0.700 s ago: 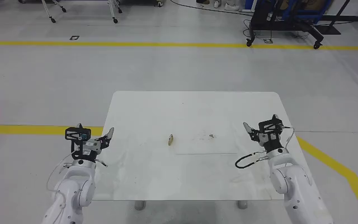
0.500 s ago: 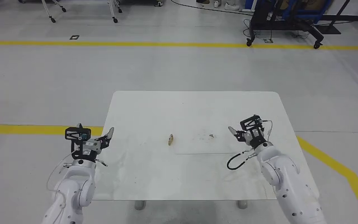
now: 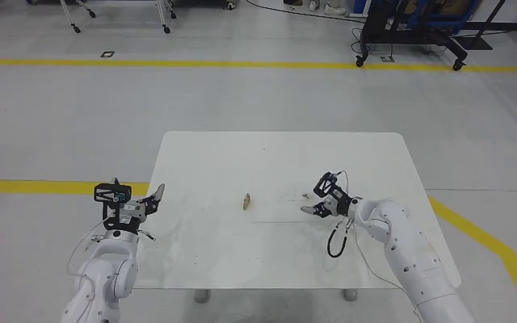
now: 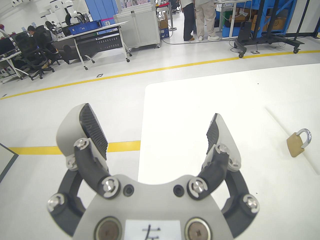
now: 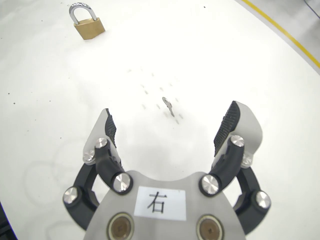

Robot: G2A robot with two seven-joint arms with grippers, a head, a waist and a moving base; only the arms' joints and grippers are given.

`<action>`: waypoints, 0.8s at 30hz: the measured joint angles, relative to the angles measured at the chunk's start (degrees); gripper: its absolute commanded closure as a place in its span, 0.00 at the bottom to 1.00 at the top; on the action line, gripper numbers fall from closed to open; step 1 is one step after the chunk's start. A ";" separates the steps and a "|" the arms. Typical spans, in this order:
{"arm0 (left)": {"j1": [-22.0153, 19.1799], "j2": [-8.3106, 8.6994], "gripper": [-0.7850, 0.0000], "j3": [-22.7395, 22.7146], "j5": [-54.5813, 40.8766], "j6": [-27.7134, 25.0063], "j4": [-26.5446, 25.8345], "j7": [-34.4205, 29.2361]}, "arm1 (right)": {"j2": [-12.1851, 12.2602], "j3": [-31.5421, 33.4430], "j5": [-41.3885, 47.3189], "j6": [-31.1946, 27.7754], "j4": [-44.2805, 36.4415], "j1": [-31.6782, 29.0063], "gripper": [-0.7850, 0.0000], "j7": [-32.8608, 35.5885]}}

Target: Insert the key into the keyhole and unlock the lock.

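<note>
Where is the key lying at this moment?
In the top view, the key lies flat on the table right of the lock, just ahead of the open right gripper.

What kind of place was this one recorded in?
Most likely a robotics lab or workshop hall: yellow lines marked on a pale floor, wheeled benches and office chairs behind, a blue bin on one bench, and a white table standing in the open.

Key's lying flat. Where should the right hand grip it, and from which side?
Take the key by its round bow, leaving the thin blade free for the lock. It lies flat on the table, but probably come in low and slanting from the right side of the table, the open right hand closing across the bow's edges.
</note>
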 measured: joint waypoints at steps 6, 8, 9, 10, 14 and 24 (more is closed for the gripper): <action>0.00 0.00 0.00 0.00 0.00 0.00 0.00 0.00 | -0.40 -3.46 -2.92 -1.22 4.43 4.39 0.60 0.09; 0.00 0.00 0.00 0.00 0.00 0.00 0.00 0.00 | -0.69 -4.85 -3.67 -0.37 5.91 6.09 0.61 1.03; 0.00 0.00 0.00 0.00 0.00 0.00 0.00 0.00 | -0.80 -5.36 -3.88 -0.36 6.50 6.83 0.63 1.22; 0.00 0.00 0.00 0.00 0.00 0.00 0.00 0.00 | -0.89 -5.84 -3.73 -0.74 7.32 7.69 0.63 1.13; 0.00 0.00 0.00 0.00 0.00 0.00 0.00 0.00 | -0.86 -6.01 -2.16 -3.85 10.44 9.88 0.80 0.11; 0.00 0.00 0.00 0.00 0.00 0.00 0.00 0.00 | -0.65 -7.36 -3.05 -5.97 12.92 11.43 1.00 -0.79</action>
